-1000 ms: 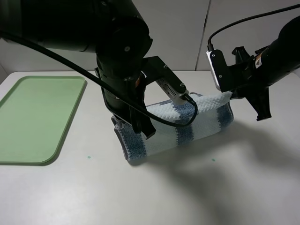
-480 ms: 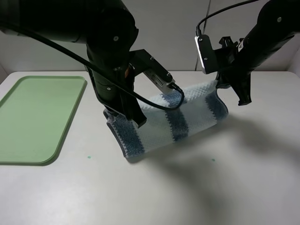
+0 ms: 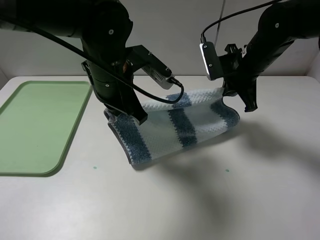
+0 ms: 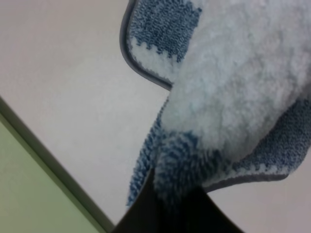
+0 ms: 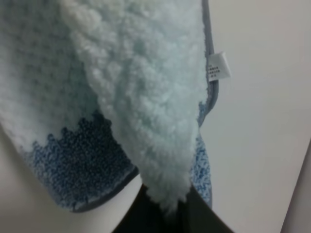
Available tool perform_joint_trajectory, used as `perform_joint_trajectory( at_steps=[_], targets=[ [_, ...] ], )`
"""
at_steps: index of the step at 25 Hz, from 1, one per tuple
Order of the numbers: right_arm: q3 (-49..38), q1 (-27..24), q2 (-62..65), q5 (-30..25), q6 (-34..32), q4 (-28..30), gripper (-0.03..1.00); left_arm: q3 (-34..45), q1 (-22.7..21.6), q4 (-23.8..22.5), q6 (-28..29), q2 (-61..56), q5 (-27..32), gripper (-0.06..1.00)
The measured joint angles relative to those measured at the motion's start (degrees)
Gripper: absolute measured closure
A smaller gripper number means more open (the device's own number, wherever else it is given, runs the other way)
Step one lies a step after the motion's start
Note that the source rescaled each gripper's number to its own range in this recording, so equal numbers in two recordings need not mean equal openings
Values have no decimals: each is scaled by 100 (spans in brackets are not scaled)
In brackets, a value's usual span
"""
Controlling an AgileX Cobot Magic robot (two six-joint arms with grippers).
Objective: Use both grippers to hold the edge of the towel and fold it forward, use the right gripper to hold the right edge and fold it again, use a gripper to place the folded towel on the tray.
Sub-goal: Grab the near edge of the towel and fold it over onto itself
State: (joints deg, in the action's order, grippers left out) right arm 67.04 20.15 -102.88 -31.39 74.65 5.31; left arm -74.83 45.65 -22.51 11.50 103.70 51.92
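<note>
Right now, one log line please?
left hand: shut on blue-and-white striped waffle towel | right hand: shut on towel | towel: off light-green plastic tray

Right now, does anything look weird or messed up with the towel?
Nothing is broken or spilled. The towel hangs curled and lopsided only because the left gripper and the right gripper each pinch a corner up in the air, while its near edge lies on the table.

The right gripper (image 5: 163, 211) pinches a bunched white fold of the towel (image 5: 141, 107). A small white label (image 5: 217, 66) sticks out from its grey hem (image 5: 208, 29).
</note>
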Motion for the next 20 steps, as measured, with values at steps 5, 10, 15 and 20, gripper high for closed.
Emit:
perform_joint_trajectory(
  at_steps=[5,10,15,20],
  targets=[
    [13,12,-30,54,11,0,97,0,-40,86,0,0,0,94],
    [18,12,-30,126,11,5,97,0,-41,102,-5,0,0,94],
    [18,12,-30,249,11,-1,97,0,-41,102,-18,0,0,94],
    [18,12,-30,389,11,-135,97,0,-41,102,-18,0,22,94]
  ],
)
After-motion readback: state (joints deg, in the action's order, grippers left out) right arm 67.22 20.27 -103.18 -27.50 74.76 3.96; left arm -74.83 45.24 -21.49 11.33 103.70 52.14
